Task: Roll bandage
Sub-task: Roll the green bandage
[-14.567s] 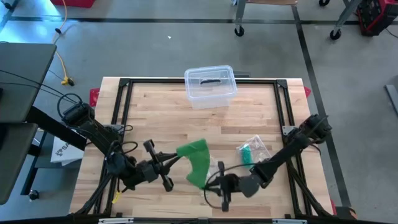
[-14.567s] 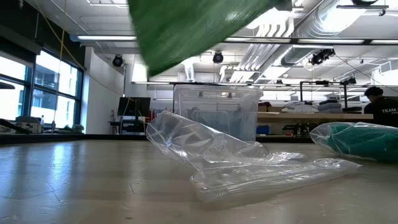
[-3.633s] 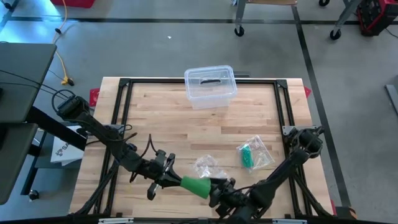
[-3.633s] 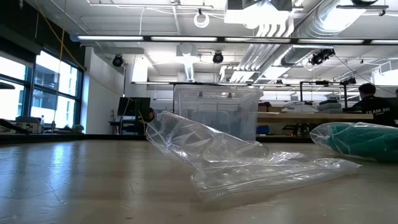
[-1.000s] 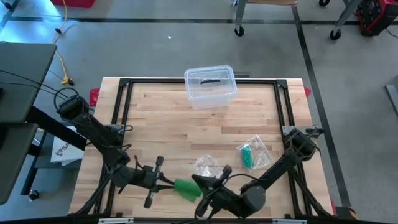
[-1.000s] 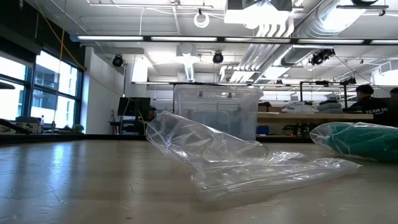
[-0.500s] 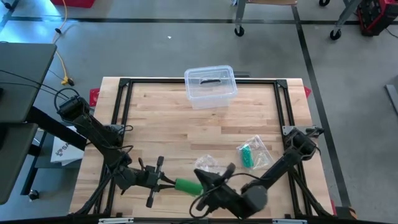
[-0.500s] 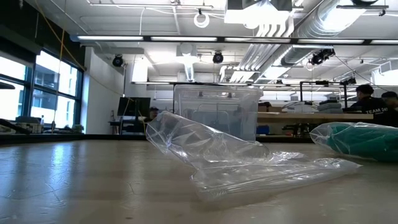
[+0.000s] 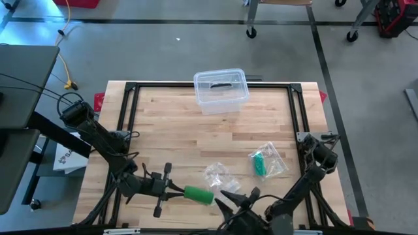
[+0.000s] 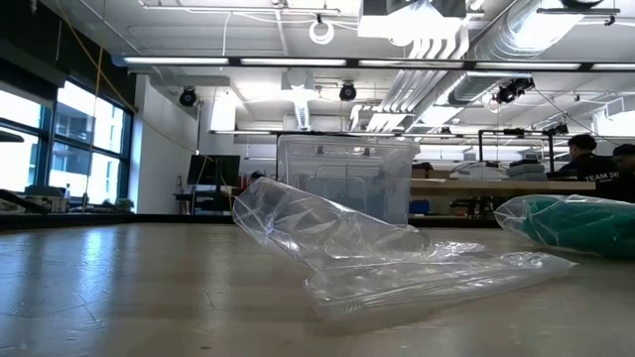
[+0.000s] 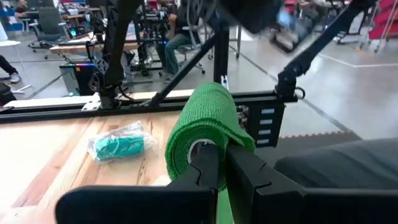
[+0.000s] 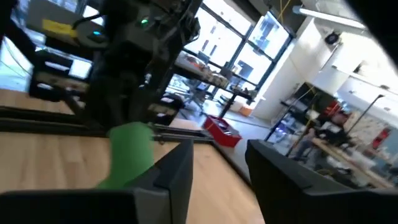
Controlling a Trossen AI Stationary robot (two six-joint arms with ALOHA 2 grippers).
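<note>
The left gripper (image 9: 175,190) is clamped on the bandage (image 9: 198,194), a green roll held by its end well above the table (image 9: 163,130), likely so the winding stays tight. The right gripper (image 9: 236,198), jaws apart and empty, sits just beside the bandage, seemingly to regrip. Past the bandage lie an empty bag (image 9: 216,173), a bagged roll (image 9: 264,160) and a bin (image 9: 221,90); a workshop lies behind.

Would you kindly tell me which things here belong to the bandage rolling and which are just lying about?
In the job:
- green bandage roll
- left gripper, shut on the roll
- right gripper, open beside it

Lying about:
- clear box
- empty clear bag
- bagged teal bandage
</note>
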